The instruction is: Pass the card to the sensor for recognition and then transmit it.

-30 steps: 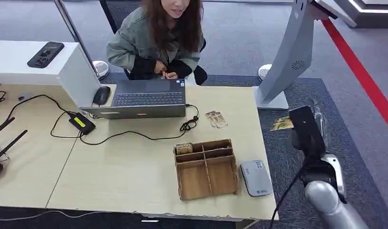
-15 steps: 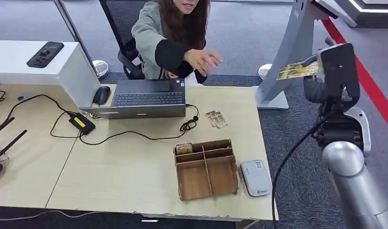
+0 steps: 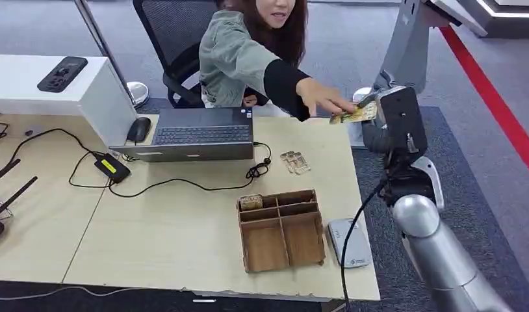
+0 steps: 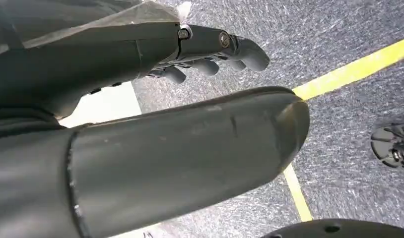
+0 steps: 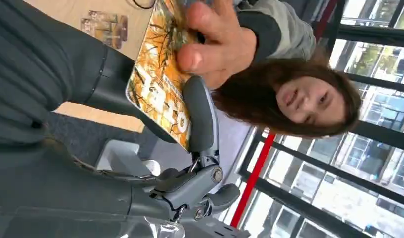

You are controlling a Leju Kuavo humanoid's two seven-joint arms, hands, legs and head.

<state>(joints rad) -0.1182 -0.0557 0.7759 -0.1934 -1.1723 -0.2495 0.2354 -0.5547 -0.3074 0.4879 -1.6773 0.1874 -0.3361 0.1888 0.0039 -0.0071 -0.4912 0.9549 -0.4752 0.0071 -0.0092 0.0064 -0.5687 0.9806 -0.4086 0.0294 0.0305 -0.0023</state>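
My right hand (image 3: 393,120) is raised beside the table's far right corner and pinches an orange-yellow card (image 3: 354,115). The right wrist view shows the card (image 5: 163,84) between my thumb and a finger, with a person's hand (image 5: 190,148) behind it. A seated person leans over the table, and the person's hand (image 3: 323,101) grips the card's other end (image 5: 215,44). The grey card sensor (image 3: 349,242) lies on the table at the near right, beside the wooden tray. My left hand (image 4: 205,54) hangs over the carpet with its fingers curled and nothing in it.
A wooden compartment tray (image 3: 281,229) stands near the front right of the table. A laptop (image 3: 197,134), a mouse (image 3: 138,130), cables and a small stack of cards (image 3: 295,162) lie farther back. A grey kiosk stand (image 3: 395,71) rises behind my right hand.
My right hand has risen from beside the table's right edge to the table's far corner. The person leaned forward, stretched an arm out and took hold of the card.
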